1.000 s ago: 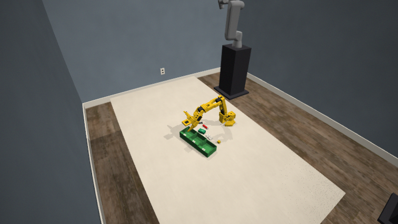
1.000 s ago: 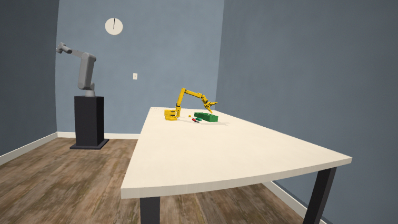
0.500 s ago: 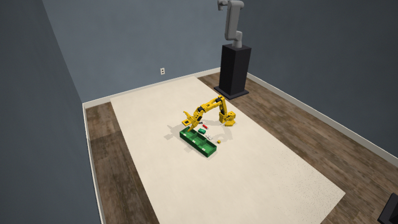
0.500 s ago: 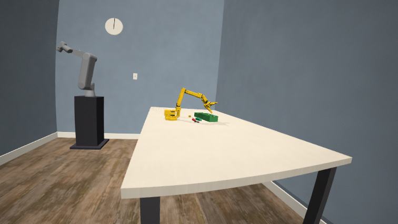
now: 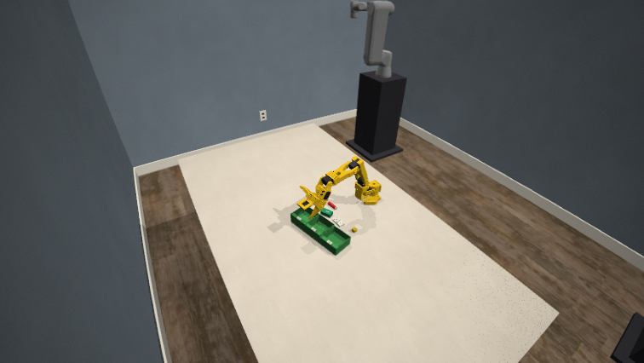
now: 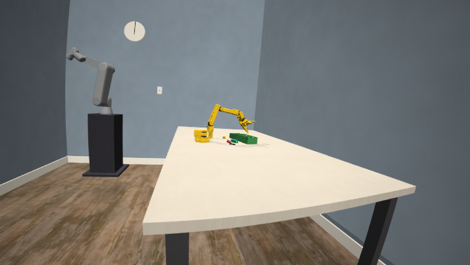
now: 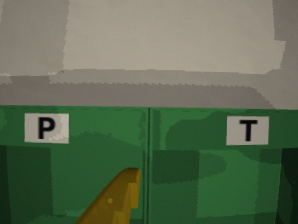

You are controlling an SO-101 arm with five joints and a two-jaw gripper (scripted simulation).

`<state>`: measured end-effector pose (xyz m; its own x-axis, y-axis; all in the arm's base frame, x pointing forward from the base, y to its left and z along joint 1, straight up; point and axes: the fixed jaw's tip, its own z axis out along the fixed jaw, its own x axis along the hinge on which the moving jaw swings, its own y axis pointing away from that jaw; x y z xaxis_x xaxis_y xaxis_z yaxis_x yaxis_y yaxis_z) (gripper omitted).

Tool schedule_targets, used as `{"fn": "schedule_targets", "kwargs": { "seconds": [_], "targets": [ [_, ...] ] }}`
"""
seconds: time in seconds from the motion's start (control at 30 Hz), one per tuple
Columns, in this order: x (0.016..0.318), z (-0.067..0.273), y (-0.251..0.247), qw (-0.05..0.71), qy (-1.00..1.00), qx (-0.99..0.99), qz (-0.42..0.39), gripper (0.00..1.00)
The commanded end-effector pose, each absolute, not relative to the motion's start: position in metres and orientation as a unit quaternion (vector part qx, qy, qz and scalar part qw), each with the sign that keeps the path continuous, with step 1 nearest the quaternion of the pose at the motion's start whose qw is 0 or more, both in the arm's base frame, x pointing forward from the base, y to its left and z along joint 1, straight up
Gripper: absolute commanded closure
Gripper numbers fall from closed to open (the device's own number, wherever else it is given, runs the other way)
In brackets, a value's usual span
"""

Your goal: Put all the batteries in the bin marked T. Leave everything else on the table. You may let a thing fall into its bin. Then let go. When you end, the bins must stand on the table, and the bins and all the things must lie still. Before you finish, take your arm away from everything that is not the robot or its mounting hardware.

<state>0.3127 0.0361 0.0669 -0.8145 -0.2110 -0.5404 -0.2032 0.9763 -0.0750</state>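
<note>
A green bin row (image 5: 320, 229) stands on the table, in front of the arm. In the wrist view I look down on two of its compartments, marked P (image 7: 45, 128) and T (image 7: 248, 131), with a divider between them. I see no object in the parts of them that show. My gripper (image 5: 312, 208) hovers above the left end of the bin row, open and empty. Its yellow jaw (image 7: 109, 216) points over the P side, next to the divider. A small red item (image 5: 331, 204) and a small green item (image 5: 326, 211) lie on the table between the bin and the arm's base; they are too small to identify.
A white patterned item (image 5: 338, 221) and a small yellow cube (image 5: 354, 229) lie on the table beside the bin row. The arm's base (image 5: 370, 191) stands behind them. A grey arm on a black pedestal (image 5: 378, 112) stands off the table.
</note>
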Motion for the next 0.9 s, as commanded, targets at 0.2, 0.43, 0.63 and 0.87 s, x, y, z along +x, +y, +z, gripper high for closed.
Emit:
{"fn": "schedule_targets", "kwargs": {
  "seconds": [0.2, 0.43, 0.63, 0.87],
  "targets": [
    [0.309, 0.085, 0.073, 0.262, 0.960, -0.099, 0.028, 0.00],
    [0.307, 0.085, 0.078, 0.256, 0.961, -0.097, 0.031, 0.00],
    [0.307, 0.085, 0.078, 0.256, 0.961, -0.097, 0.031, 0.00],
    [0.307, 0.085, 0.078, 0.256, 0.961, -0.097, 0.031, 0.00]
  ]
}}
